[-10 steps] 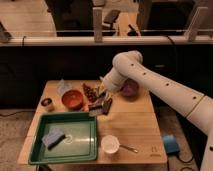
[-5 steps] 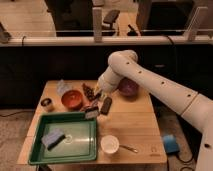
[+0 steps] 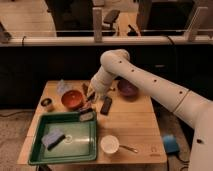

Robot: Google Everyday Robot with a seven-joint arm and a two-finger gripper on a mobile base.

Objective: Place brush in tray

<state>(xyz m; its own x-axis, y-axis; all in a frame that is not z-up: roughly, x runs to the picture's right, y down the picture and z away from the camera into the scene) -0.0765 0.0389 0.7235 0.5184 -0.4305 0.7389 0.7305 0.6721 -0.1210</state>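
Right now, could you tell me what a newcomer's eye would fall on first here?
The long white arm reaches in from the right, its gripper shut on the brush just above the tray's far right corner. The green tray lies at the table's front left with a blue sponge in it, an orange bowl just behind.

Colour key, referenced to the green tray
Pale blue sponge inside; white gripper over its far right corner, clamping the dark brush; orange bowl behind; white cup beside; light wood table beneath.
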